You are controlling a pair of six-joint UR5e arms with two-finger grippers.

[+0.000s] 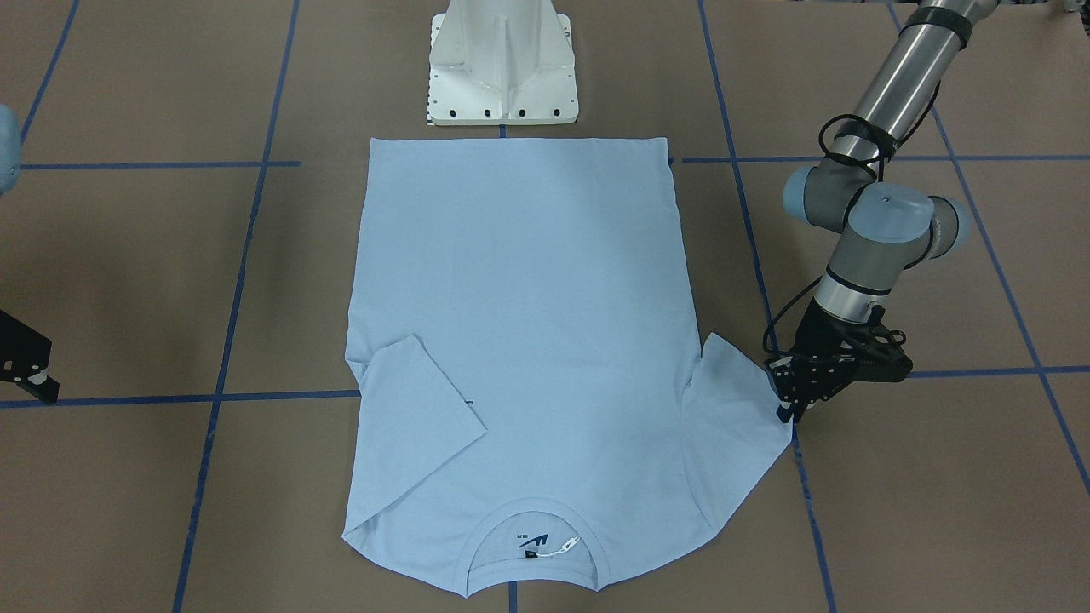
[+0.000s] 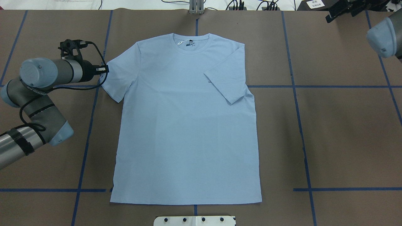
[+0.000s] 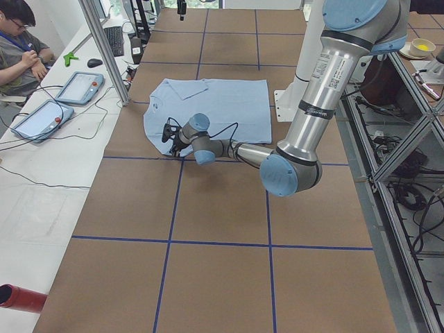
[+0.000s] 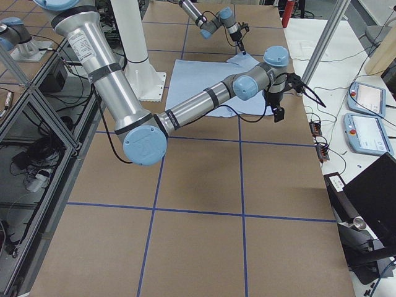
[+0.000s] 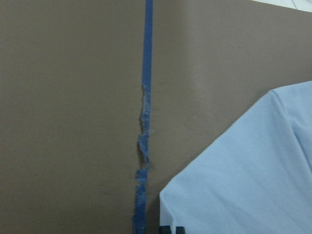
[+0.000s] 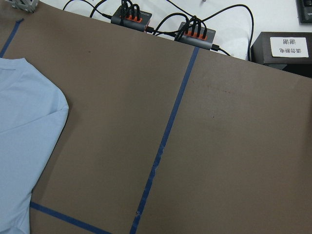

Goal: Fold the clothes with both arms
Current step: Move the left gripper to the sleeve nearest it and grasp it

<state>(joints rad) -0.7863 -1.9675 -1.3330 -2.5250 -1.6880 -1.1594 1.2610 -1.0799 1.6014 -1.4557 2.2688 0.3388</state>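
At the left gripper (image 1: 788,409): tipped down onto the outer hem of the left sleeve (image 2: 116,78), fingertips touching the cloth edge and looking narrow. The sleeve's cloth is pinched between them. From the left wrist view, only the sleeve corner and bare table beside it.

Off to the other side, at the right gripper (image 4: 278,105): hanging above bare table (image 2: 345,141), well apart from the shirt, holding nothing visible. Wide open.

Between the arms, the T-shirt (image 2: 188,125): flat on the table, hem next to the white base (image 1: 502,68), collar (image 1: 536,509) at the far edge from the robot.

Judged early in the fold. Done: right sleeve (image 2: 225,85) turned in over the body. Left to do: the left sleeve, not yet turned in, then most likely the body itself, which shows no crease.

Inside the collar, a dark neck label (image 1: 530,553) with a dark logo above it and a white tag (image 1: 566,545); nothing legible. On a black box past the table, a white sticker (image 6: 287,46) with printed characters, seen upside down, not made out.
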